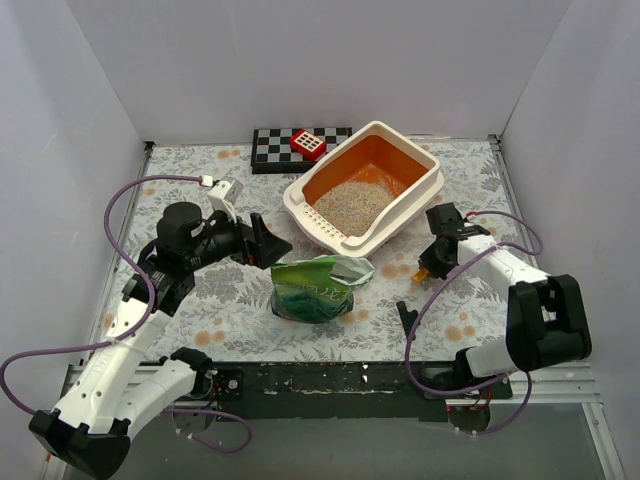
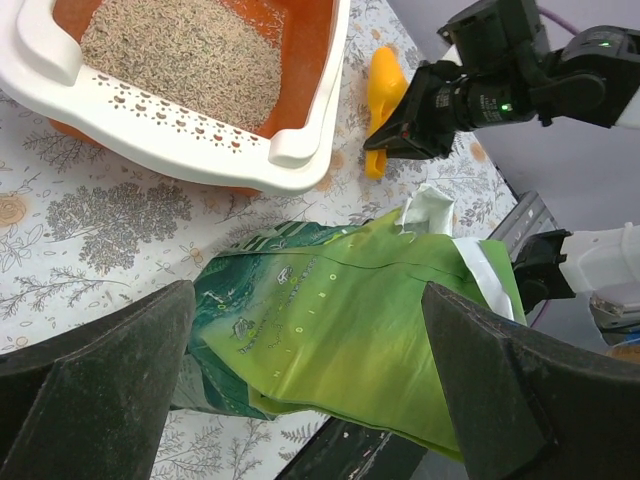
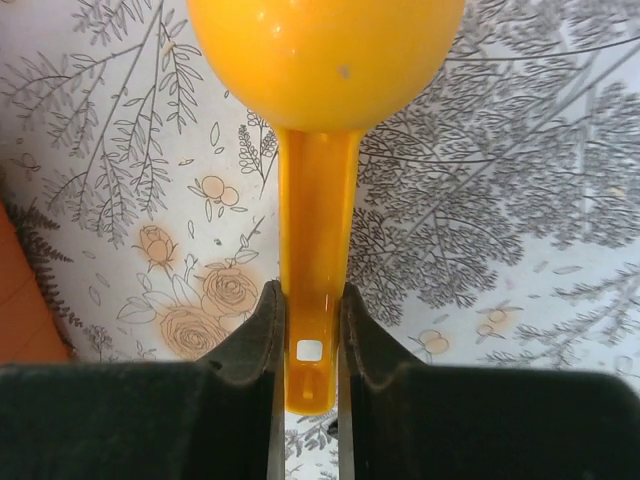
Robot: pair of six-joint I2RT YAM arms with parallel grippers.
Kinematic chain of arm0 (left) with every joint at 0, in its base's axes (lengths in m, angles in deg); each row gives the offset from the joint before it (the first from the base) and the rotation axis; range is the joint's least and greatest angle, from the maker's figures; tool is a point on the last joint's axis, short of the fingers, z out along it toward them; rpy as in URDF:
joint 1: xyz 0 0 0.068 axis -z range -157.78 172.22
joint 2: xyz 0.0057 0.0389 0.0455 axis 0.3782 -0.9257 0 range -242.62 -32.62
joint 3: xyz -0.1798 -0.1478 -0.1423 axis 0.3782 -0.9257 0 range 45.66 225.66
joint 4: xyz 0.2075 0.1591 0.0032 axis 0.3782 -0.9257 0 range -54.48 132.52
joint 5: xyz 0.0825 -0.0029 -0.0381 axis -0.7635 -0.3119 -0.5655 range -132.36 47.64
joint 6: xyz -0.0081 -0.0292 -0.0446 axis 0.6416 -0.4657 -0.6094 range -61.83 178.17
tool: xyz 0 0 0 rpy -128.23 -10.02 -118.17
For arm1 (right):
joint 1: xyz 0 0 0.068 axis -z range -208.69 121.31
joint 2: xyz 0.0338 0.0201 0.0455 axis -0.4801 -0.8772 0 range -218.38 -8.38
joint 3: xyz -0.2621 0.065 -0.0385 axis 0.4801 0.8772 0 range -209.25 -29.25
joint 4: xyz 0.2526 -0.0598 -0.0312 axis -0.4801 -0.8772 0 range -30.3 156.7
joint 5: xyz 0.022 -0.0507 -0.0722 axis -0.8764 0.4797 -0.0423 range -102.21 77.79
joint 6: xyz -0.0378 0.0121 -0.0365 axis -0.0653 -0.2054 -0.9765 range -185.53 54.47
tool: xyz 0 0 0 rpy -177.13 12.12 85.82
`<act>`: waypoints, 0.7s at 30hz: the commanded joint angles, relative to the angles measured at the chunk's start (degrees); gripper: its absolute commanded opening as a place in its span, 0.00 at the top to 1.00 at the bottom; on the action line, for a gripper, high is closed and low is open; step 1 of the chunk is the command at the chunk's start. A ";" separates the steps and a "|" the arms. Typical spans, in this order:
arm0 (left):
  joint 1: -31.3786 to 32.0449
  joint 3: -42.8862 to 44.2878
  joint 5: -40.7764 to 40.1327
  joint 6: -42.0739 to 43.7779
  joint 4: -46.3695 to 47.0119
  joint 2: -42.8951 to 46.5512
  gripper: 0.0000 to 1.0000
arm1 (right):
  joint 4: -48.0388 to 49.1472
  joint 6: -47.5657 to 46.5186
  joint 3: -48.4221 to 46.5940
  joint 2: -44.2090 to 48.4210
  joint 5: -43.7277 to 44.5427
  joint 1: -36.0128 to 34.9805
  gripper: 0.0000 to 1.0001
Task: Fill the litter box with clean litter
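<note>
The large rectangular cream-and-orange plastic litter box (image 1: 340,237) sits mid-back on the floral-print table (image 1: 200,300), with fine beige-grey clean litter (image 1: 350,203) in it. Behind its left end lies a black-and-white checkerboard (image 1: 275,145) with a small red gridded block (image 1: 308,143) on it. A glossy green plastic bag (image 1: 312,290) lies before the box, right of the left gripper (image 1: 275,240). An orange-yellow plastic scoop (image 3: 320,200) is right of the box, its handle between the right gripper's (image 3: 312,300) 2 fingers.

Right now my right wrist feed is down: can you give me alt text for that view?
The right gripper is shut on the handle of the orange-yellow scoop, both fingers pressed against its sides beside the hang hole. The scoop's round bowl fills the top of the frame, over a floral tablecloth.
</note>
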 commanded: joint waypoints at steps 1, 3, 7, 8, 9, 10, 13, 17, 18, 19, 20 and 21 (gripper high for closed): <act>-0.33 2.60 -0.57 1.78 -1.34 0.37 0.02 | -6.11 -1.45 -1.86 9.02 8.25 0.26 0.99; -0.33 4.18 -1.36 2.66 -2.66 -0.06 0.02 | -8.66 -3.03 -3.52 13.76 11.24 0.35 0.99; -0.33 7.35 -3.12 5.30 -4.60 -1.12 0.02 | -10.17 -11.89 -9.66 22.91 10.65 0.26 0.99; -0.33 8.23 -3.12 6.09 -4.60 -1.47 0.02 | -10.34 -14.35 -11.95 24.41 9.16 0.26 0.99; -0.33 9.28 -3.30 6.70 -4.77 -1.91 0.02 | -10.43 -17.51 -14.14 25.81 6.62 0.26 0.99; -0.33 10.68 -3.56 7.14 -4.95 -2.78 0.02 | -10.43 -20.41 -16.86 27.31 3.72 0.26 0.99; -0.33 14.47 -4.35 7.68 -4.78 -5.25 0.02 | -11.92 -27.63 -25.04 28.46 -7.96 0.26 0.99; -0.33 17.11 -3.74 7.50 -0.04 -7.79 0.02 | -12.63 -33.96 -32.17 28.11 -30.88 0.26 0.99; -0.33 17.55 -2.43 7.67 1.10 -8.50 0.02 | -12.20 -34.67 -32.79 28.11 -36.07 0.26 0.99; -0.33 18.07 -0.33 8.02 2.33 -9.29 0.02 | -11.76 -34.85 -33.15 27.85 -42.04 0.26 0.99; -0.33 18.34 1.86 8.55 3.65 -9.82 0.02 | -11.84 -35.12 -33.59 27.50 -47.32 0.26 0.99; -0.33 18.08 4.24 9.43 6.10 -10.00 0.02 | -11.14 -35.20 -33.42 27.32 -52.24 0.35 0.99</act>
